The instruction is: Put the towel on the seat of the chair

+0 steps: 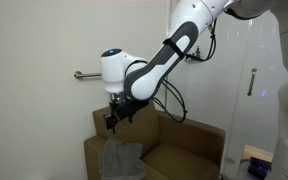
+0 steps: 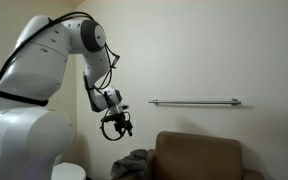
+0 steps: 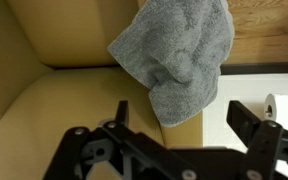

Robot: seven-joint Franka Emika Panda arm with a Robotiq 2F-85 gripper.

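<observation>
- Hovering w/ jaws spread, nothing btwn them, gripper sits just above towel, not touching.
- Wrist view: towel upper center, draped over chair edge.

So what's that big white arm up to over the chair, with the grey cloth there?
A robot arm hangs its hand above a brown chair. The hand is open and holds nothing. A grey towel lies bunched at one side of the chair, apart from the hand. In the wrist view it seems to drape over the chair's edge more than lie flat on the seat.
</observation>
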